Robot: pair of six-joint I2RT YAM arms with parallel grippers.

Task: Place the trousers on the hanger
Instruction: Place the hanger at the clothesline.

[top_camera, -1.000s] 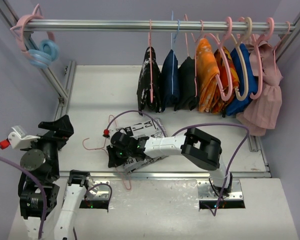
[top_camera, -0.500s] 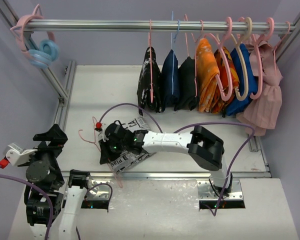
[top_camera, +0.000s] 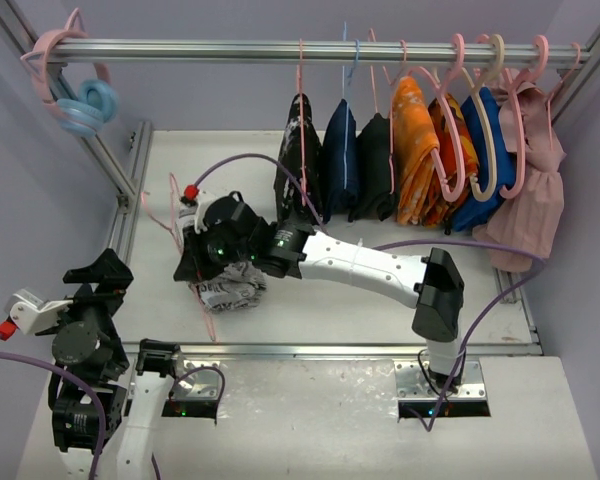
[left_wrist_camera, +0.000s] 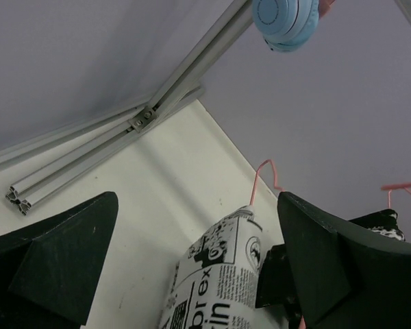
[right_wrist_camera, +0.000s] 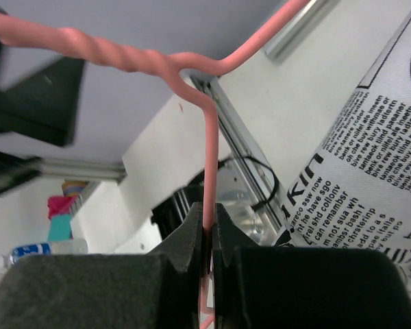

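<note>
Right wrist: jaws pinch hanger [right_wrist_camera: 207, 157], trousers [right_wrist_camera: 370, 157] beside

The right arm [top_camera: 360, 268] hides most of the hanger [top_camera: 209, 322] and trousers [top_camera: 236, 291].

Saw trousers [top_camera: 230, 290] in white, printed all over with black newspaper text and big black letters. Noted a pale pink wire hanger [right_wrist_camera: 207, 157]. Found a black garment [top_camera: 298, 165] speckled white, a navy garment [top_camera: 341, 150], an orange garment [top_camera: 413, 150] with paler mottling, a blue garment [top_camera: 483, 140] and a dusty pink dress [top_camera: 530, 205]. Spotted a light blue round thing [top_camera: 85, 108] against lilac walls [top_camera: 230, 95].
</note>
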